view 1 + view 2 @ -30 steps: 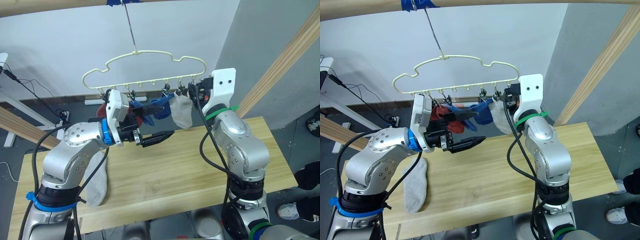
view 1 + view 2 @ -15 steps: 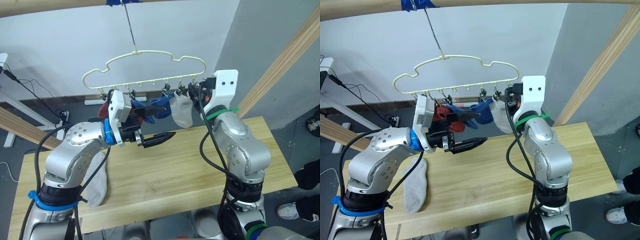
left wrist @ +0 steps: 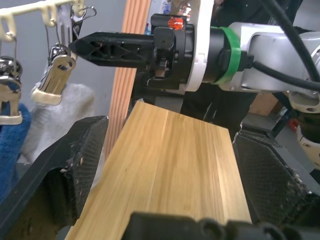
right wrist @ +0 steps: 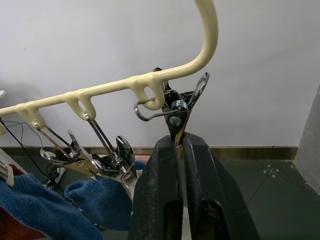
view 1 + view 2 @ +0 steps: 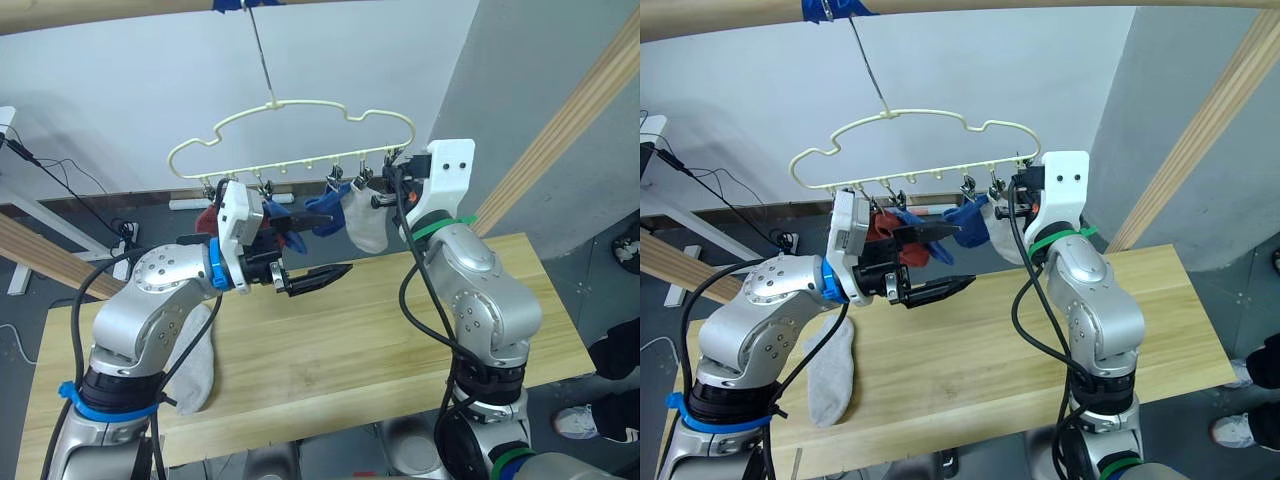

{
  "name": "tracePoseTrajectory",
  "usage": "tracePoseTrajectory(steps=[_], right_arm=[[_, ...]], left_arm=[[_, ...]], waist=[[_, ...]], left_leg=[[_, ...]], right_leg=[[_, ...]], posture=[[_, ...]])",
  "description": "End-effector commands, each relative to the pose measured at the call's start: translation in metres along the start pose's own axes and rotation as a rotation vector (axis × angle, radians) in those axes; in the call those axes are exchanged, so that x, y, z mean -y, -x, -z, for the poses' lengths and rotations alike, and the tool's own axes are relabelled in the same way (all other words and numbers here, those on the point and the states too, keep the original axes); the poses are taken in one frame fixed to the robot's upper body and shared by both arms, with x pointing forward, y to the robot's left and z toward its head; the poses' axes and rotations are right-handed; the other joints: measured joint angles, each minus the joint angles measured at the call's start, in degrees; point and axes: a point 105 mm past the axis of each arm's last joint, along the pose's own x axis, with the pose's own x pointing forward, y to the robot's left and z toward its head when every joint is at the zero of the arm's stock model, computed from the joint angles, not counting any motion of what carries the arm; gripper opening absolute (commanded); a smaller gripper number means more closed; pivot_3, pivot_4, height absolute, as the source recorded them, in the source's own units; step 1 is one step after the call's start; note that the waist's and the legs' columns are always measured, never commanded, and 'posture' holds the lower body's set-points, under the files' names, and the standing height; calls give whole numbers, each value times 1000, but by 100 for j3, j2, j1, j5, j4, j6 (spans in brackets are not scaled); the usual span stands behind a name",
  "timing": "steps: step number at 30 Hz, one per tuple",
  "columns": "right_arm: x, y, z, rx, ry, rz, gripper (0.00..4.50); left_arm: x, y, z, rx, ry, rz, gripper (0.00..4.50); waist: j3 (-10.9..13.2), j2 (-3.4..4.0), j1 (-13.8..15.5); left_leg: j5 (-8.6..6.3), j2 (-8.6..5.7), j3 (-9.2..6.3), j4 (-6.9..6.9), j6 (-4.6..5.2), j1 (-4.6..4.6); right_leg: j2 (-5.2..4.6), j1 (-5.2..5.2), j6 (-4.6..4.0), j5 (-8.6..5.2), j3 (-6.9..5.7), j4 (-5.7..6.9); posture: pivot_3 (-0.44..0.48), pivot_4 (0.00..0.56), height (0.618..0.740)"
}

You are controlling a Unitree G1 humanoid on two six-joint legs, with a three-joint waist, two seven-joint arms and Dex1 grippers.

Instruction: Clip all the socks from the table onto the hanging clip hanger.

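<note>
Right gripper (image 4: pixel 180 145) fingers clenched on end metal clip (image 4: pixel 176 109) of pale-yellow wire clip hanger (image 5: pixel 290 135), likely steadying it. Left gripper (image 5: pixel 312 252) fingers spread, empty; light grey sock (image 5: pixel 195 365) waits on wood worktop (image 5: pixel 340 340).

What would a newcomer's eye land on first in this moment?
The pale-yellow clip hanger hanging above the table, with red, blue and grey socks clipped along it. The right gripper pinches the end clip, while one grey sock lies on the table's left side.

sock (image 5: pixel 192 362) on table (image 5: pixel 350 340) left, hanger (image 5: pixel 290 135) above
</note>
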Motion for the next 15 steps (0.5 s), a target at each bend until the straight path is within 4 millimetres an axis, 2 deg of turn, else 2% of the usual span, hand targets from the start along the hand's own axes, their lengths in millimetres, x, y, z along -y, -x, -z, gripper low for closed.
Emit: tracePoseTrajectory(steps=[1, 7, 10, 15], right_arm=[[-6, 7, -17, 81, 2, -28, 23], [-6, 7, -12, 58, 15, -25, 23], [-3, 9, -10, 48, 20, -11, 793], [-6, 8, -5, 23, 38, -21, 2589]], left_arm=[[1, 3, -1, 6, -33, -23, 4500], [5, 6, 4, -6, -15, -31, 4500], [5, 7, 5, -9, -13, -31, 4500], [5, 7, 5, -9, -11, -28, 4500]], waist=[[0, 0, 0], [0, 0, 1], [0, 0, 2], [0, 0, 1]], left_leg=[[0, 0, 0, 0, 0, 0], [0, 2, -1, 2, 0, 0], [0, 2, -1, 2, 0, 0], [0, 1, 0, 2, 0, 0]], right_leg=[[0, 0, 0, 0, 0, 0], [0, 0, 0, 0, 0, 1], [0, 0, 0, 0, -1, 1], [-1, 0, 0, 0, 0, 2]], posture=[[-284, 278, 737], [-282, 277, 737], [-282, 279, 737], [-282, 277, 737]])
